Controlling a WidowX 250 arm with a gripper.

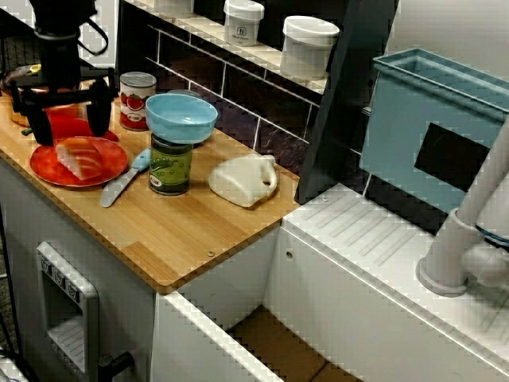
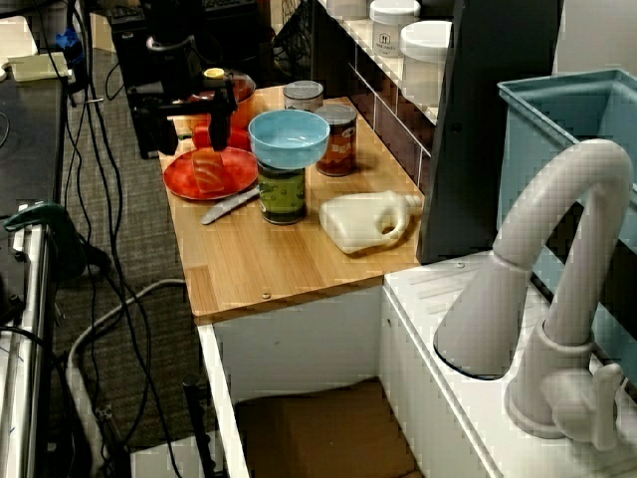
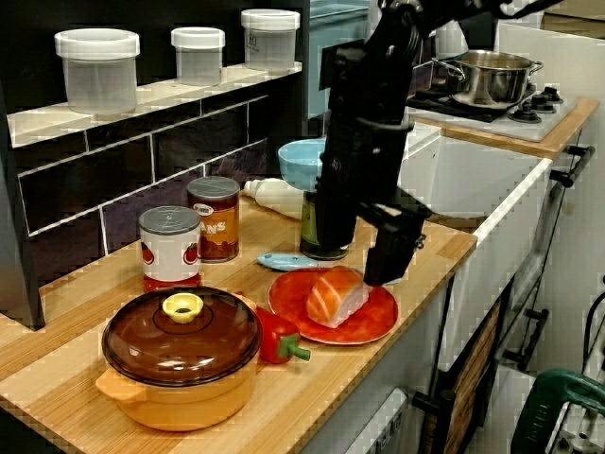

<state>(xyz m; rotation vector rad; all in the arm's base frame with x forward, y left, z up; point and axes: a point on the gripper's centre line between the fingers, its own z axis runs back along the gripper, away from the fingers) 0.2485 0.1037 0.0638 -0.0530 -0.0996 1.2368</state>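
Gripper [image 1: 65,131] is held raised, jaws wide apart, above the salmon slice [image 1: 79,159] lying on the red plate [image 1: 46,171], so that the plate's rim could be struck and tipped, or the red pepper [image 3: 274,339] just beside it knocked, were a finger lowered off-centre.

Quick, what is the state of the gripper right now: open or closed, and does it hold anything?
Gripper: open, jaws wide apart, holding nothing, just above the red plate with the salmon piece.
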